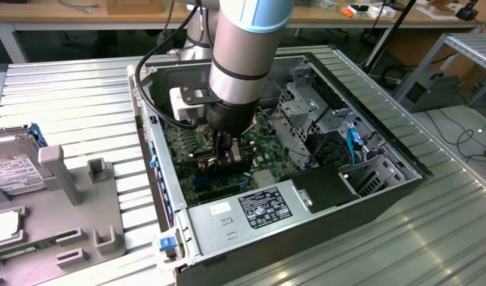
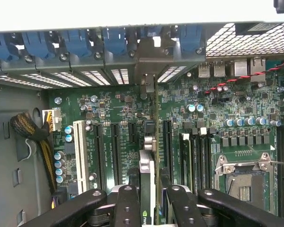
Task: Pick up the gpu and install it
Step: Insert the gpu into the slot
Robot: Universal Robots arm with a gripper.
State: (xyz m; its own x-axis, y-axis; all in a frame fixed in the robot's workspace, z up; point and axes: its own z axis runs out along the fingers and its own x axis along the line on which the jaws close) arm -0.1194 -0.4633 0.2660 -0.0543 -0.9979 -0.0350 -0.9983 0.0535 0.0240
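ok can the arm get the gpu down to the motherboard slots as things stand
Probably yes. The gripper holds the gpu edge-on just above the motherboard, inside the open case, and nothing visible lies between the card and the slots.

Exterior view: high, angled down, set back; takes in the open computer case on the worktop and the arm. Wrist view: close over the motherboard, facing the rear slot brackets. Both views share the motherboard.
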